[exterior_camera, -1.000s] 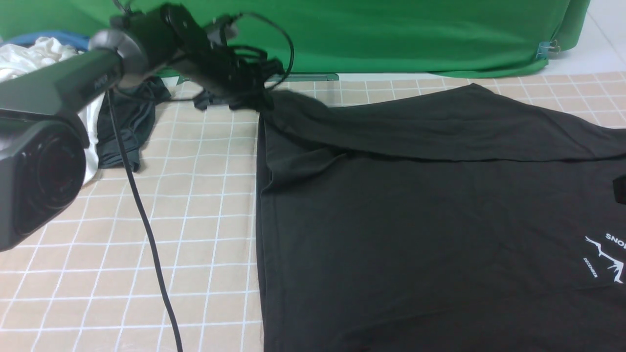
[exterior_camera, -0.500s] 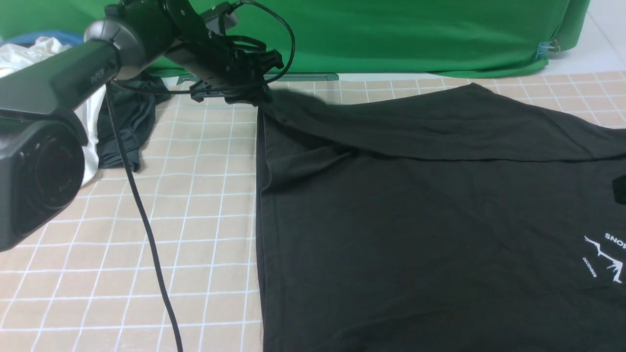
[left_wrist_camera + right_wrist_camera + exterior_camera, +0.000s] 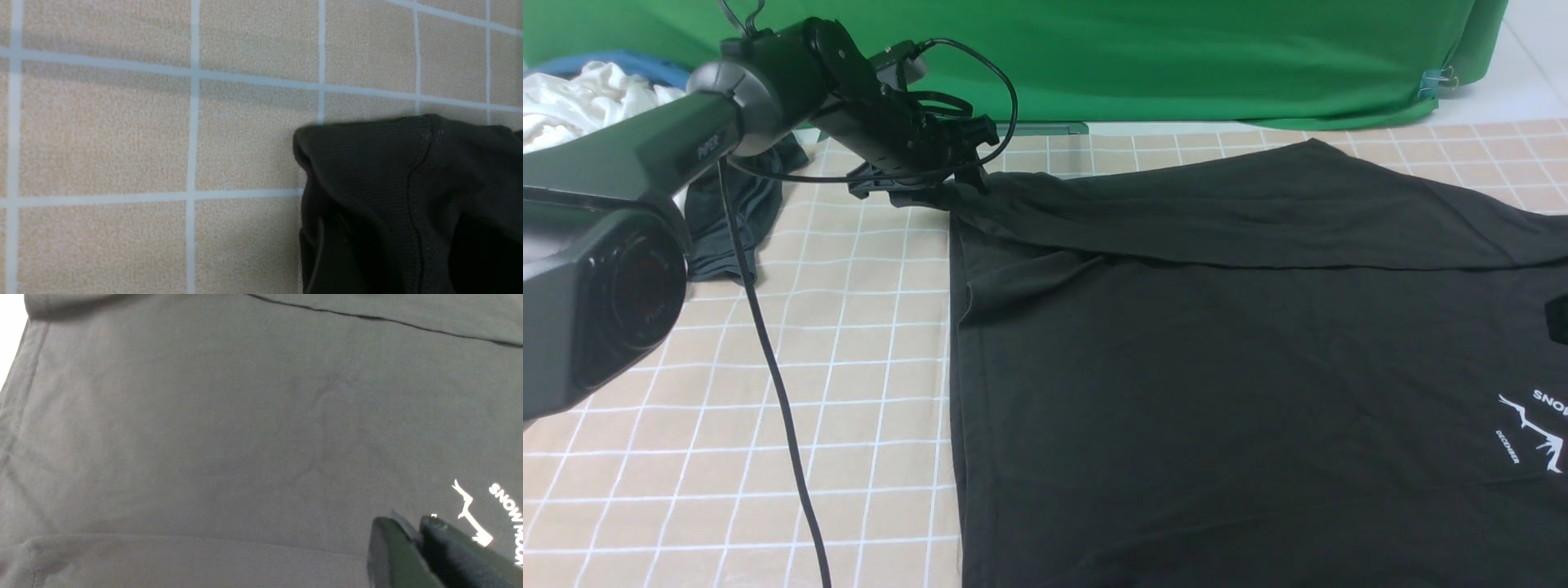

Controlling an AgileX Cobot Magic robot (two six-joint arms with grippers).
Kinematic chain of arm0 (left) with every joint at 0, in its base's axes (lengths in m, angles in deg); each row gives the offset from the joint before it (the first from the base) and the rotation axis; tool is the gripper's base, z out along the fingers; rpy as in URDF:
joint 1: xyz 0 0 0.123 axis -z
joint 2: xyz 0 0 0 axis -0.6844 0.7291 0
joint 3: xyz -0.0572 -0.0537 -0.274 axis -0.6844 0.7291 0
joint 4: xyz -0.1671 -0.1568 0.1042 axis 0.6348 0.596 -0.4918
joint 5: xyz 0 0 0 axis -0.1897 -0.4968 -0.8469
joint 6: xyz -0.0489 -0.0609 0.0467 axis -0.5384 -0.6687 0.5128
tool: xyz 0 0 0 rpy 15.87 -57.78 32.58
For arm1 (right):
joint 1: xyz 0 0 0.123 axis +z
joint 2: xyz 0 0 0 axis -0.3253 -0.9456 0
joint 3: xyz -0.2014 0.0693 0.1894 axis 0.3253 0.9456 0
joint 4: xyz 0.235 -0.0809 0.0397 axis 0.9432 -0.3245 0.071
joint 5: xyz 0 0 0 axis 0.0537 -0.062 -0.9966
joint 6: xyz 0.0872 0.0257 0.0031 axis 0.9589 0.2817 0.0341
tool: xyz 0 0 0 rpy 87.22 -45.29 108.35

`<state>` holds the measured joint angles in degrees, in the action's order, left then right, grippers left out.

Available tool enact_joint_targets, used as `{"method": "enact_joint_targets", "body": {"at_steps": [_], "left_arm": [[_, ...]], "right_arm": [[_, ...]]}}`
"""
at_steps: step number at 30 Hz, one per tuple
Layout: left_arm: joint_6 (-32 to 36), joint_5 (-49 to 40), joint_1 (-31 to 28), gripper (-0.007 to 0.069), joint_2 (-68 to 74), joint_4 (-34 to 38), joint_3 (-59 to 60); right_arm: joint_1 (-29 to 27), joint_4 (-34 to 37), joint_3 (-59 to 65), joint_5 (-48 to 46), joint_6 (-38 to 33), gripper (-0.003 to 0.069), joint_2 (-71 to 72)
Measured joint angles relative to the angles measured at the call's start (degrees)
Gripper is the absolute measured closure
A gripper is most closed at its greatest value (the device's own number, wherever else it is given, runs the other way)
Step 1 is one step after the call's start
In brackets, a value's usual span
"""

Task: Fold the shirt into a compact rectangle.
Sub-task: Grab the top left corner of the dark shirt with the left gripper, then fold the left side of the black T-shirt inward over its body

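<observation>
The black shirt (image 3: 1217, 367) lies spread over the right half of the checked tablecloth (image 3: 849, 327), its far edge folded toward me and its white graphic (image 3: 1535, 433) at the right edge. My left gripper (image 3: 964, 163) hangs low over the shirt's far left corner (image 3: 388, 183). The seamed corner rests on the cloth between the two dark, parted fingers, so the gripper is open. My right gripper (image 3: 412, 522) hovers shut well above the flat shirt (image 3: 245, 437) beside the white graphic (image 3: 470, 514), with nothing in it.
A pile of white clothes (image 3: 580, 94) with blue cloth (image 3: 613, 59) sits at the far left, a small dark garment (image 3: 727, 220) beside it. The left arm's cable (image 3: 776, 392) hangs across the tablecloth. A green backdrop (image 3: 1176, 57) closes the far side.
The left gripper came down with the shirt's far left corner and opened. The corner and the folded-over edge now lie flatter on the shirt. The right gripper has stayed put.
</observation>
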<state>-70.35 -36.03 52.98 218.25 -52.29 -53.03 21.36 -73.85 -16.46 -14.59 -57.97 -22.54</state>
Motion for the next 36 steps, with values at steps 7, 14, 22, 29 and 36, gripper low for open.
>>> {"method": "enact_joint_targets", "body": {"at_steps": [7, 14, 22, 29, 36], "left_arm": [[0.0, -2.5, 0.0, 0.0568, -0.6, 0.0, 0.0], [-2.0, -8.8, 0.0, 0.0608, -6.4, 0.0, -1.6], [-8.1, -20.3, 0.0, 0.0608, -13.9, 0.5, -2.5], [-12.3, -26.0, 0.6, 0.0608, -18.8, 0.0, 3.8], [-12.5, -26.3, 2.3, 0.0608, -26.6, -0.3, 19.1]], "right_arm": [[0.0, 0.0, 0.0, 0.0, 0.0, 0.0545, 0.0], [0.0, 0.0, 0.0, 0.0, 0.0, 0.0532, 0.0], [0.0, 0.0, 0.0, -0.4, 0.0, 0.0517, 0.0], [0.0, 0.0, 0.0, -1.9, 0.0, 0.0508, 0.0], [0.0, -0.1, 0.0, -3.0, 0.0, 0.0504, 0.0]]}}
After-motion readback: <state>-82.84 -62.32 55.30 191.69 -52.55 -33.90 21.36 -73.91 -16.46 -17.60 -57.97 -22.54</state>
